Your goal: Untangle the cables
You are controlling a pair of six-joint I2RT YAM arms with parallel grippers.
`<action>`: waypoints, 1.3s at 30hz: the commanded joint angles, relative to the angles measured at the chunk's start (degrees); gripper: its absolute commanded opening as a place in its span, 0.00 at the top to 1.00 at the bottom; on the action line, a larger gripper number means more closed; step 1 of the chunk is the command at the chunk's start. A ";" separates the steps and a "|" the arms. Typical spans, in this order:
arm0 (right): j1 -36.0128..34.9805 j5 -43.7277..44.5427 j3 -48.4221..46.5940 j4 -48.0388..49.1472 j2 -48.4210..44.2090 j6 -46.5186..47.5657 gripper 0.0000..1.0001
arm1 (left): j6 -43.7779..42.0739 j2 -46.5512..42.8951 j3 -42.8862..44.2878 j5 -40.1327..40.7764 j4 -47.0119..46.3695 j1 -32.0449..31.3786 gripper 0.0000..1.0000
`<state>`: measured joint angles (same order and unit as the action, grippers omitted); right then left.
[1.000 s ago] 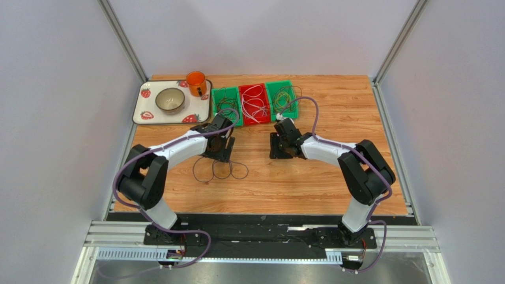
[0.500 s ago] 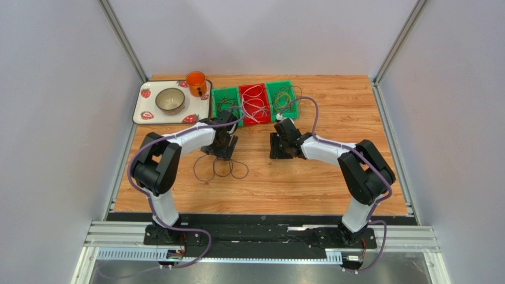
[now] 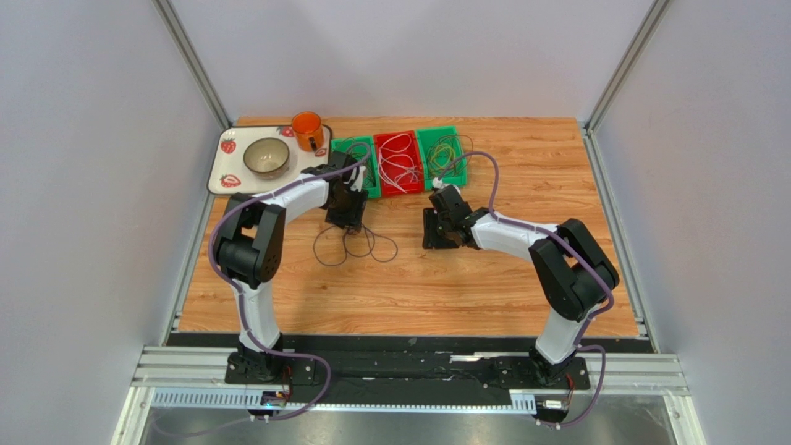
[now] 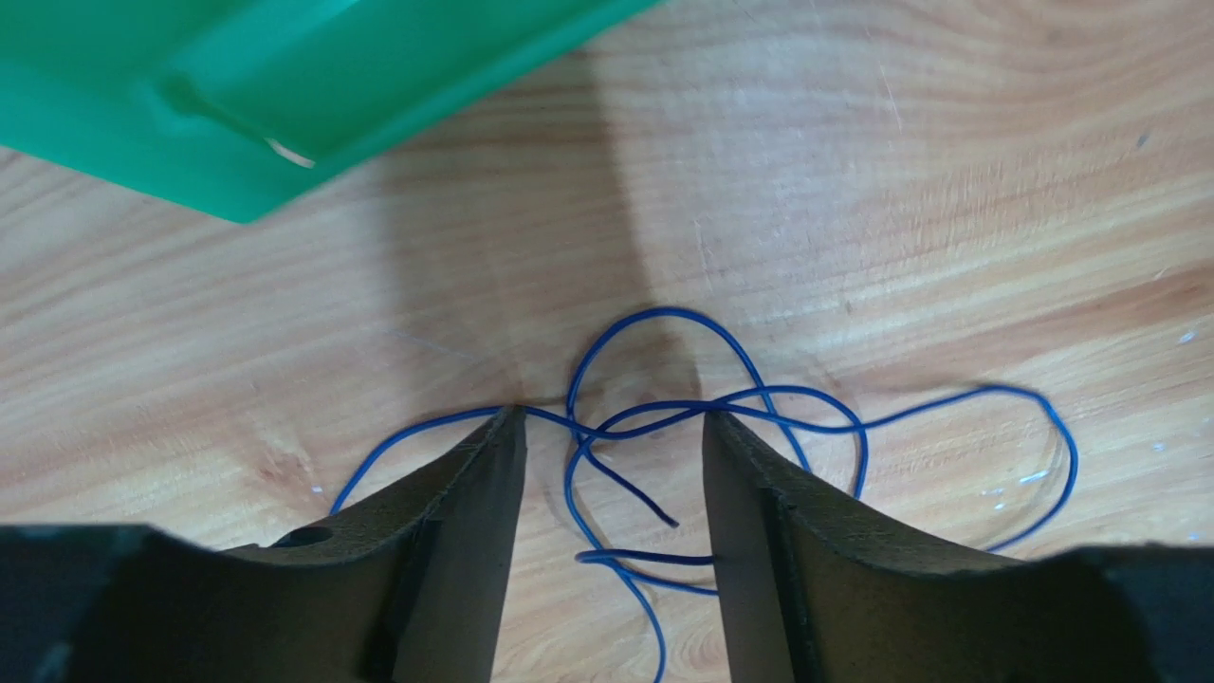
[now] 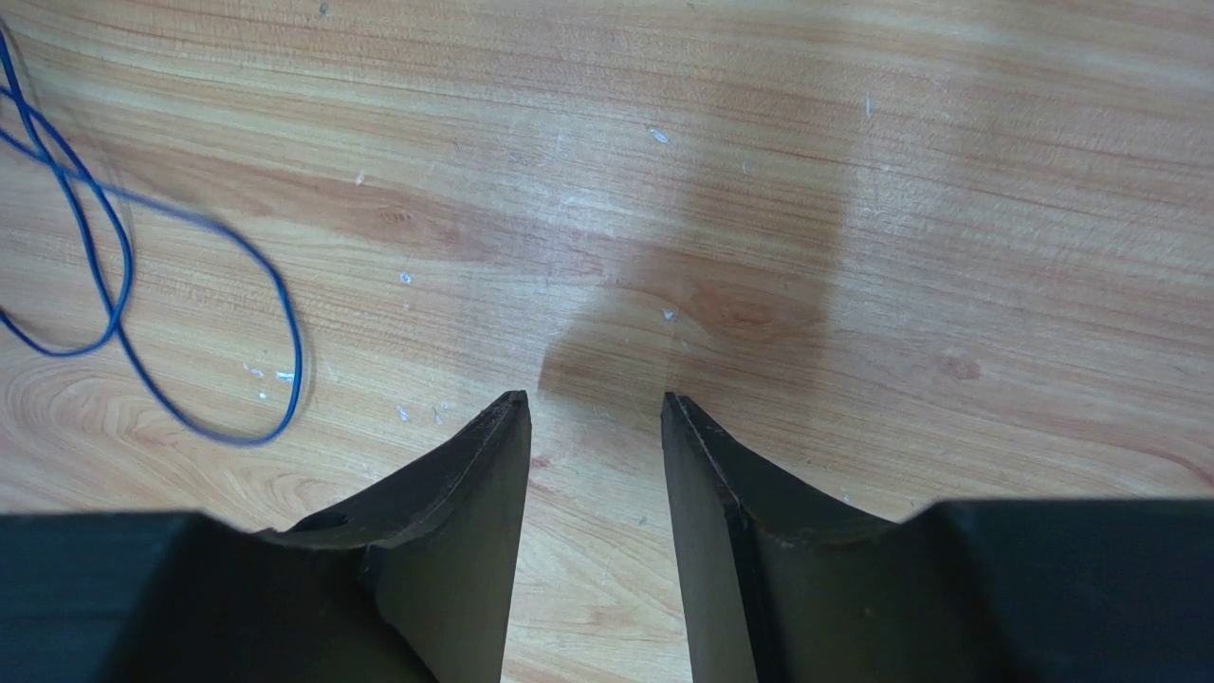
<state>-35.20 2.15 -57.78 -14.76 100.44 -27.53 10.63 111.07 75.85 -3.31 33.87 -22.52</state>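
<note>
Cable: the dark blue cable (image 4: 667, 310) is lying on the table (image 3: 520, 269) in loose, overlapping loops, just in front of the nearest green tray (image 4: 214, 128). One free end is curling back inside the loops.
Left gripper: the left gripper (image 4: 610, 420) is hovering low over the tangle with its fingers apart. They are straddling the spot where several strands cross, and nothing is clamped yet.
Right gripper: the right gripper (image 5: 594, 406) is hanging over bare wood to the right of the cable, fingers apart with nothing between them. The outermost loop is lying off to its left.
Knot or overlap: from here I can't tell whether the strands are truly knotted or only lying across each other.
Main risk: several strands are running between the left fingers, so a pinch could be catching two or three at once. Lifting would then drag the bundle and tighten it.
Second risk: the wire is thin and flat on the wood, so the pads could be meeting above it and missing.
Third risk: the tray rim is close behind, and a pull that way could be snagging a loop on it.
Around: a red tray (image 3: 380, 141) and a second green tray (image 3: 424, 135) are holding other wires. A strawberry plate (image 3: 227, 181) with a bowl (image 3: 266, 158), and an orange mug (image 3: 307, 131), are sitting at the back left.
In the way: the left wrist itself is covering part of the cable from above.
</note>
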 commanded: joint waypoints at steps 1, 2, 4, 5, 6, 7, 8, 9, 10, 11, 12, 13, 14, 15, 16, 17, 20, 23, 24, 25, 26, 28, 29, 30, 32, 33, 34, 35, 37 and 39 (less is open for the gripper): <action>-0.31 1.27 -1.64 0.17 0.63 0.55 0.56 | 1.41 2.14 -1.93 -6.80 -2.49 1.25 0.44; -0.39 1.27 -1.64 0.17 0.63 0.55 0.56 | 1.41 1.88 -2.29 -6.88 -2.66 1.25 0.51; -0.31 1.36 -1.72 0.09 0.63 0.55 0.56 | 1.58 1.44 -3.25 -6.89 -2.93 0.99 0.59; -0.31 1.28 -1.72 0.09 0.63 0.55 0.56 | 1.76 1.35 -3.52 -6.27 -3.02 0.73 0.68; -0.39 1.36 -1.72 0.09 0.63 0.55 0.56 | 1.93 1.26 -4.13 -5.66 -2.84 0.38 0.71; -0.40 1.36 -1.64 0.00 0.63 0.46 0.56 | 2.11 1.17 -4.48 -4.87 -2.75 -0.58 0.73; -0.40 1.45 -1.64 0.00 0.63 0.46 0.56 | 2.28 0.82 -4.84 -3.12 -2.67 -1.11 0.77; -0.40 1.45 -1.64 0.09 0.54 0.46 0.56 | 2.46 0.64 -5.62 -2.50 -2.41 -1.64 0.78; -0.31 1.36 -1.55 0.09 0.54 0.46 0.56 | 2.72 0.47 -6.06 -1.79 -2.40 -2.43 0.79; -0.31 1.36 -1.63 0.17 0.46 0.46 0.56 | 2.99 0.29 -6.50 -0.92 -2.49 -2.79 0.81; -0.39 1.36 -1.46 0.17 0.37 0.46 0.56 | 3.34 -0.06 -7.12 -0.39 -2.40 -3.14 0.83; -0.40 1.45 -1.46 0.17 0.28 0.46 0.56 | 3.60 -0.06 -7.39 0.32 -2.49 -3.84 0.87; -0.40 1.28 -1.29 0.26 0.28 0.46 0.56 | 3.78 -0.15 -7.56 1.54 -2.49 -4.19 0.89; -0.40 1.27 -1.28 0.35 0.28 0.46 0.56 | 4.22 -0.15 -7.82 2.34 -2.23 -4.63 0.92; -0.31 1.36 -1.20 0.44 0.11 0.55 0.56 | 4.48 -0.15 -7.91 3.13 -2.23 -5.42 0.97; -0.39 1.36 -1.02 0.53 0.02 0.55 0.56 | 4.57 -0.32 -8.00 4.70 -2.14 -5.77 1.00; -0.31 1.27 -0.58 0.96 -0.51 0.46 0.56 | 5.62 -0.59 -8.44 7.00 -1.79 -7.01 1.00; -0.31 1.45 0.03 1.58 -1.12 0.28 0.56 | 6.33 -2.77 -8.35 7.53 -0.39 -7.36 1.00; -0.31 1.54 0.30 1.75 -1.39 0.37 0.56 | 6.50 -3.92 -8.44 7.62 -0.21 -7.62 1.00; -0.31 1.63 0.56 2.02 -1.56 0.28 0.57 | 6.68 -6.89 -8.53 7.36 -0.03 -7.71 1.00; -0.31 1.63 1.08 2.46 -2.18 0.20 0.56 | 7.12 -8.48 -8.53 7.09 0.49 -7.71 1.00; -0.31 2.06 1.79 3.07 -2.79 0.02 0.56 | 7.30 -12.34 -7.92 5.96 1.46 -7.71 1.00; -0.39 2.24 2.58 3.77 -3.58 -0.07 0.56 | 7.21 -13.15 -6.09 5.86 4.08 -7.80 1.00; -0.31 2.85 3.02 4.13 -4.02 -0.42 0.57 | 7.30 -13.85 -4.76 6.12 5.67 -7.89 1.00; -0.39 3.55 3.99 5.18 -4.99 -0.94 0.57 | 7.47 -15.79 -1.17 7.61 9.79 -8.15 1.00; -0.31 4.43 5.12 5.62 -6.21 -1.47 0.57 | 7.65 -16.58 -0.10 8.23 10.95 -8.32 1.00; -0.39 4.96 5.57 6.49 -6.66 -1.74 0.57 | 7.91 -18.50 0.78 8.84 11.91 -8.33 1.00; -0.31 5.49 6.18 6.94 -7.27 -2.09 0.57 | 7.91 -19.21 2.44 9.02 13.32 -8.33 1.00; -0.40 6.63 8.03 8.43 -9.12 -2.61 0.57 | 8.09 -21.49 4.47 10.07 14.99 -8.33 1.00; -0.31 7.60 9.69 9.40 -10.17 -3.06 0.57 | 8.00 -22.29 8.24 10.95 17.71 -8.33 1.00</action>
<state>-35.22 5.89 -50.41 -10.57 94.19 -28.86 17.54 93.38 77.82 5.15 45.04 -30.63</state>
